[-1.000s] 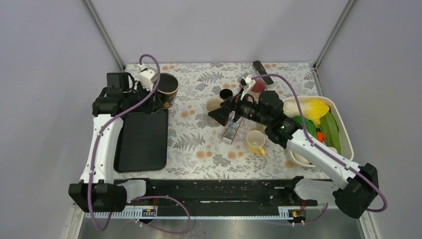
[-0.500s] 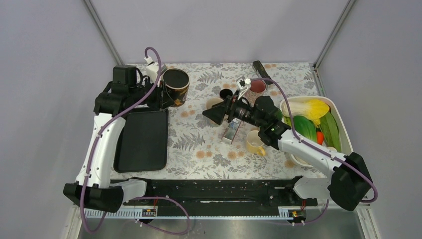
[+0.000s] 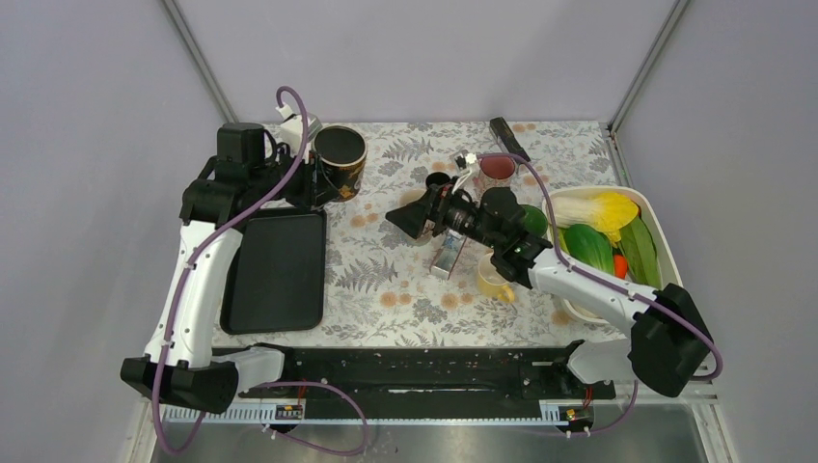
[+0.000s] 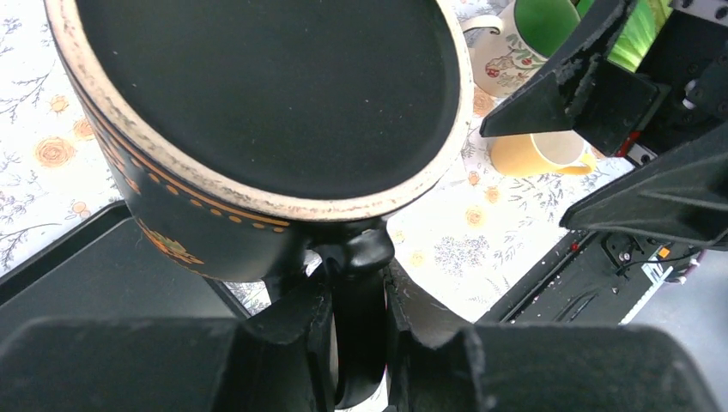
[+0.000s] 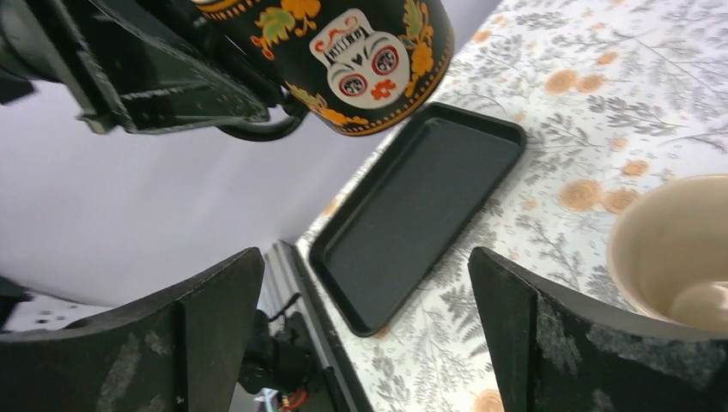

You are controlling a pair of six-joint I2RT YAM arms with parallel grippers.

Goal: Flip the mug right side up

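Note:
The mug (image 3: 340, 160) is black with a painted skull and orange flowers (image 5: 360, 51). It hangs in the air over the table's back left, just past the far corner of the black tray. Its round dark end with a pale worn ring (image 4: 257, 86) faces upward. My left gripper (image 3: 307, 183) (image 4: 356, 292) is shut on the mug's handle (image 4: 360, 343), one finger on each side. My right gripper (image 3: 403, 220) (image 5: 365, 266) stands wide open at mid-table. It points left toward the mug, well short of it, with nothing between its fingers.
A black tray (image 3: 275, 270) (image 5: 421, 206) lies at the left. Near the right arm are a yellow mug (image 3: 494, 280) (image 4: 536, 154), a beige cup (image 5: 678, 249), a small carton (image 3: 446, 258) and a dark cup (image 3: 439, 180). A white bin (image 3: 666, 251) of vegetables stands at the right.
My left gripper has carried the mug up and to the right, and its round end now faces up. The right gripper has moved left, still open.

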